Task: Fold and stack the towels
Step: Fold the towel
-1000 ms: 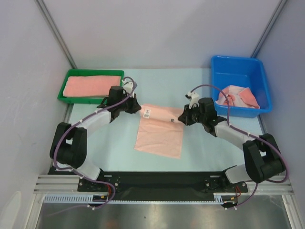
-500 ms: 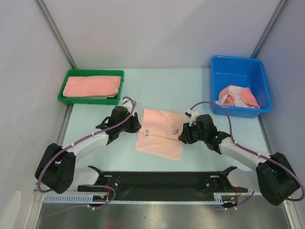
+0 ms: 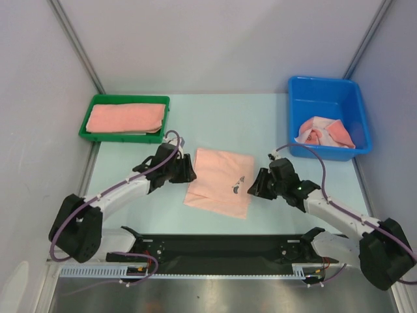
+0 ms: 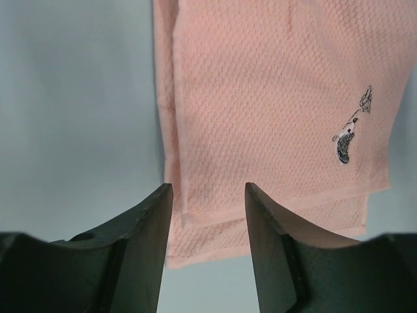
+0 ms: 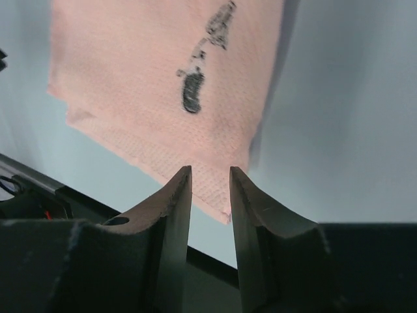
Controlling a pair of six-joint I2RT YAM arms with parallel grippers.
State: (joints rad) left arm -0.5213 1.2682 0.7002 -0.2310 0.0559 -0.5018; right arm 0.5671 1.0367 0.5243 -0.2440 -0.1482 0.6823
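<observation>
A peach towel (image 3: pixel 218 181) with a small dark motif (image 3: pixel 237 185) lies folded in two layers at the table's middle. My left gripper (image 3: pixel 189 175) sits low at its left edge, jaws open and empty. In the left wrist view the towel (image 4: pixel 273 98) lies flat beyond the gripper (image 4: pixel 208 189), both layers' corners showing between the fingers. My right gripper (image 3: pixel 254 187) is at the towel's right edge, also open. In the right wrist view the towel (image 5: pixel 150 72) lies just past the gripper (image 5: pixel 210 171), its near corner between the fingertips, untouched.
A green tray (image 3: pixel 91 134) at the back left holds a folded pink towel (image 3: pixel 124 117). A blue bin (image 3: pixel 326 83) at the back right holds crumpled pink and white towels (image 3: pixel 324 132). The black rail (image 3: pixel 215 244) runs along the near edge.
Both grippers carried the towel's far edge toward the near edge, folding it in half, then opened and let it go. The white label is now hidden and the motif faces up.
</observation>
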